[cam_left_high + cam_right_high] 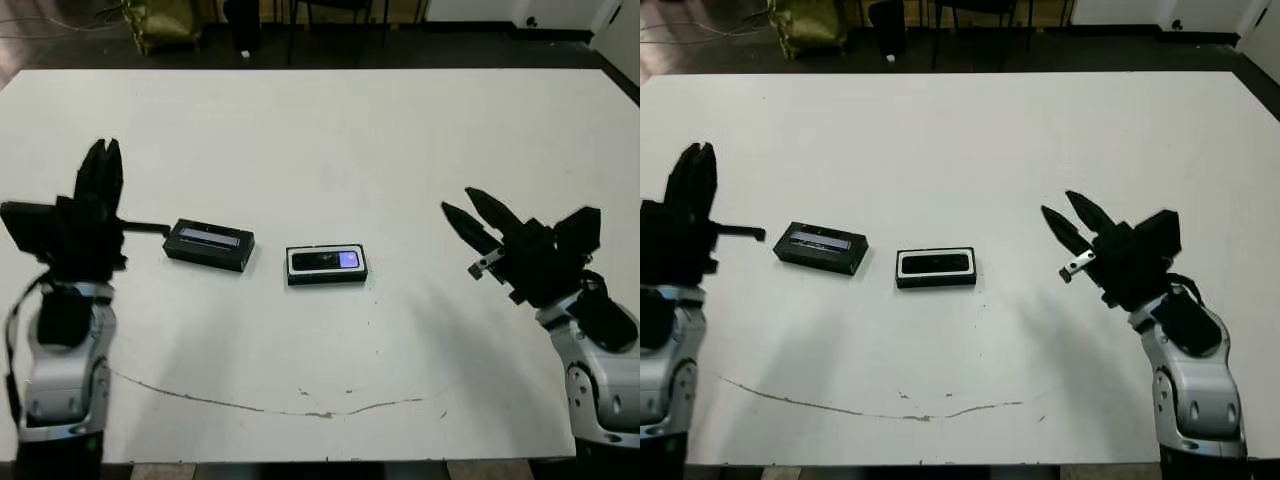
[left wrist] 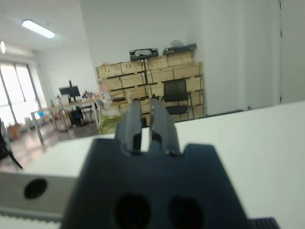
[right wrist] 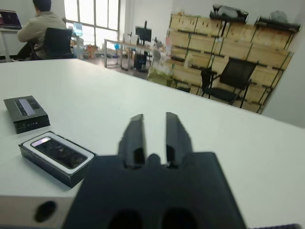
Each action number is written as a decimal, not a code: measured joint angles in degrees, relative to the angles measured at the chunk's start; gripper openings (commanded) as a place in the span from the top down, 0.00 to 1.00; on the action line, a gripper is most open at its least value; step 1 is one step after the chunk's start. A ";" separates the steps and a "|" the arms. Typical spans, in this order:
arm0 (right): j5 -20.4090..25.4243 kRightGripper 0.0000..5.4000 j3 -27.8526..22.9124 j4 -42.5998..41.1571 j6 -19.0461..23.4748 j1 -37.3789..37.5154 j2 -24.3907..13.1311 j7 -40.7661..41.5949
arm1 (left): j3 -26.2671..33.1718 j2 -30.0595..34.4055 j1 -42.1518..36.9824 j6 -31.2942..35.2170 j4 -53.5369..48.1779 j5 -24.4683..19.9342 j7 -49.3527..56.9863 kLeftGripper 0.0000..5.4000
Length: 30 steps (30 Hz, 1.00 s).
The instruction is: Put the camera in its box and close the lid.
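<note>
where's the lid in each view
Left eye view: lid left of centre, beside the box.
Right eye view: lid left of centre.
Left wrist view: not in it.
Right wrist view: lid at the left edge.
Shared landmark: the box.

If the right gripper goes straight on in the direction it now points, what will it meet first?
Probably nothing: in its wrist view the right gripper points over bare table, with the box off to one side. Depth is unclear.

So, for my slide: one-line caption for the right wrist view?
Right gripper open above the table, camera already in its box, lid beside it.
</note>
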 measured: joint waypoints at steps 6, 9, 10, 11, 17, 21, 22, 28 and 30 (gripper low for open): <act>0.78 1.00 0.80 1.51 -2.96 0.12 -0.11 0.00 | -2.16 15.72 -13.26 3.42 11.83 -0.08 -17.16 1.00; 1.19 1.00 1.13 2.01 -4.46 -0.02 -0.14 0.23 | -7.62 23.00 -22.76 5.12 22.24 0.83 -31.01 1.00; 1.31 1.00 1.32 2.31 -5.12 -0.13 -0.14 0.32 | -10.23 24.68 -26.62 5.78 26.61 2.11 -35.63 1.00; 1.60 1.00 1.46 2.71 -5.62 -0.22 -0.15 0.39 | -12.78 25.79 -30.44 6.20 31.25 3.67 -39.66 1.00; 3.78 1.00 1.62 4.70 -6.13 -0.45 -0.44 1.57 | -26.02 25.11 -49.58 6.44 57.13 16.62 -49.60 1.00; 5.04 1.00 1.58 5.88 -6.19 -0.83 -1.38 2.74 | -31.61 20.94 -57.58 6.58 70.21 22.92 -51.70 1.00; 5.39 1.00 1.58 6.00 -6.19 -0.83 -1.53 2.87 | -32.50 20.03 -58.30 5.92 71.97 24.02 -51.05 1.00; 5.98 1.00 1.62 6.17 -6.19 -0.85 -1.75 3.40 | -36.73 16.49 -58.72 0.10 75.66 30.45 -44.15 1.00; 5.98 1.00 1.67 6.27 -6.18 -0.84 -1.79 3.38 | -37.73 16.35 -58.42 -2.20 75.38 32.42 -40.54 1.00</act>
